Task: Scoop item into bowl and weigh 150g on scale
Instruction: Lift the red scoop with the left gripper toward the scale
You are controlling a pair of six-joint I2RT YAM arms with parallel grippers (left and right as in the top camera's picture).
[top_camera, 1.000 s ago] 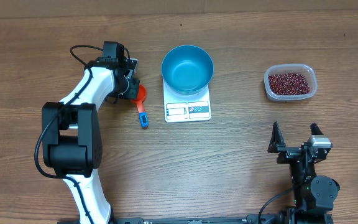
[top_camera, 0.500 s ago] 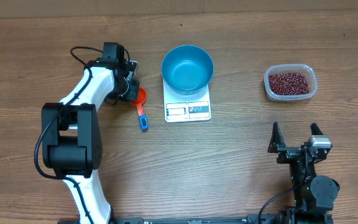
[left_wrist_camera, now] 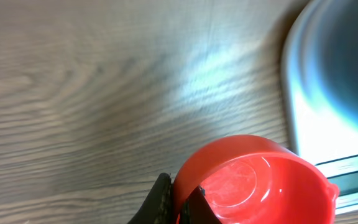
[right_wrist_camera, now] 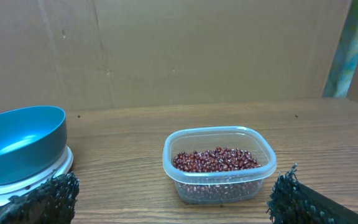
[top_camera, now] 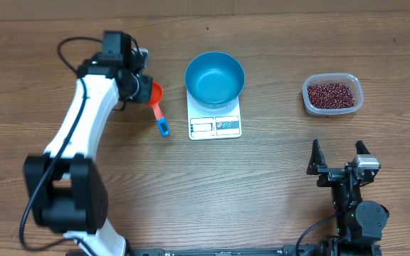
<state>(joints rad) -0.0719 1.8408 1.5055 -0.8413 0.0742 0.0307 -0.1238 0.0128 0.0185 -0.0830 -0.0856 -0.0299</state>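
Note:
A red scoop (top_camera: 155, 93) with a blue handle tip (top_camera: 163, 129) is left of the scale; my left gripper (top_camera: 143, 90) is shut on its rim. The left wrist view shows one finger (left_wrist_camera: 164, 198) outside the red cup (left_wrist_camera: 257, 180) and the other inside it; the cup is empty. The blue bowl (top_camera: 215, 76) stands empty on the white scale (top_camera: 215, 125). The dark red beans (top_camera: 331, 93) fill a clear tub (top_camera: 332, 108) at the right. My right gripper (top_camera: 340, 168) stands open near the front edge, facing the beans (right_wrist_camera: 215, 160), with nothing between its fingers.
The clear tub (right_wrist_camera: 219, 180) sits well to the right of the bowl (right_wrist_camera: 21, 142) and scale (right_wrist_camera: 53, 170). A cardboard wall (right_wrist_camera: 185, 50) closes off the far side of the wooden table (top_camera: 262, 185).
My left arm has carried the scoop a little toward the far side and left, away from its spot beside the scale. The right arm has not moved.

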